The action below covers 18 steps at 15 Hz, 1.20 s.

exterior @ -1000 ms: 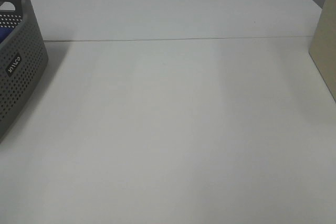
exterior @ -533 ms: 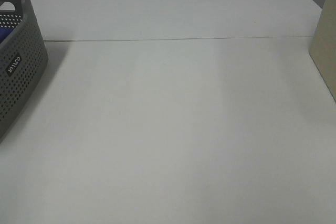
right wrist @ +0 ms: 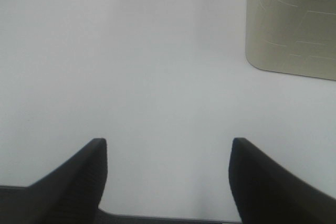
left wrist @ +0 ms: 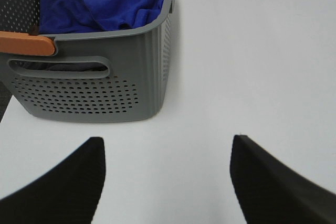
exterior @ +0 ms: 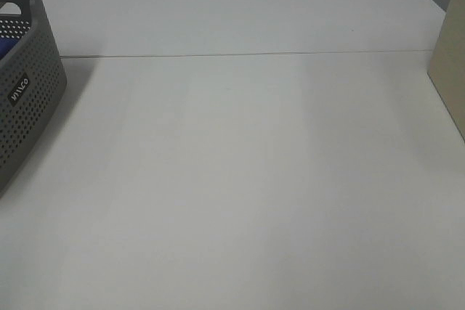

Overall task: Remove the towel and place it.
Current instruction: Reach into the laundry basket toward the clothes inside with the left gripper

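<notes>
— What stands on the white table (exterior: 254, 179)?
— A grey basket (left wrist: 94, 87) at its left edge, with the blue towel (left wrist: 100, 1) bunched inside.
— And the arms?
— The left gripper (left wrist: 167, 148) faces the basket, jaws spread and empty. The right gripper (right wrist: 168, 145) is likewise released, near a beige box (right wrist: 294, 19).
</notes>
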Motion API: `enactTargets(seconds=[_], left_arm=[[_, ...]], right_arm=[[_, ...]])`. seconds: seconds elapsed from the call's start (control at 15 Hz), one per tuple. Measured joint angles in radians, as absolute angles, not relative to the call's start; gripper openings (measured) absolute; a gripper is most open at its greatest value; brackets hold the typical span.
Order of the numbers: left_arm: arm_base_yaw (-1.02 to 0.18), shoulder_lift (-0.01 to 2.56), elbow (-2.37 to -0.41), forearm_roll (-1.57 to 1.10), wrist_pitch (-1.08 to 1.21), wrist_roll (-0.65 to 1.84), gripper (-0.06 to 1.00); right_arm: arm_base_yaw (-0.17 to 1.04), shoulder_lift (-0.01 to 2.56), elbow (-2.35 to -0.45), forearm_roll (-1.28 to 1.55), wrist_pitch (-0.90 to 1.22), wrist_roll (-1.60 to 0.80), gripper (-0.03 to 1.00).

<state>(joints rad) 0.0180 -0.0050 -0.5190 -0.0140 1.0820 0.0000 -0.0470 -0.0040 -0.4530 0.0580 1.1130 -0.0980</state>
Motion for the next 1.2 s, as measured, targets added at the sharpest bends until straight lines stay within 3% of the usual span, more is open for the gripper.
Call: enactTargets(seconds=[0.67,0.8,0.93,1.2], left_arm=[[0.02,-0.005,-0.519,-0.014,1.082,0.0,0.63],[0.02,-0.005,-0.519,-0.014,1.082,0.0,0.72],[0.02,-0.005,-0.519,-0.01,1.082,0.0,0.97],[0.02,-0.005,-0.519,0.0,1.082,0.0,0.98]], right_arm=[[-0.047,-0.004,-0.453,0.058,1.113,-0.098,0.66],[-0.047,-0.004,-0.453,0.058,1.113,-0.098,0.66],[-0.047,-0.004,-0.453,0.058,1.113,-0.098,0.66],[-0.047,-0.004,-0.453,0.058,1.113,-0.098,0.66]])
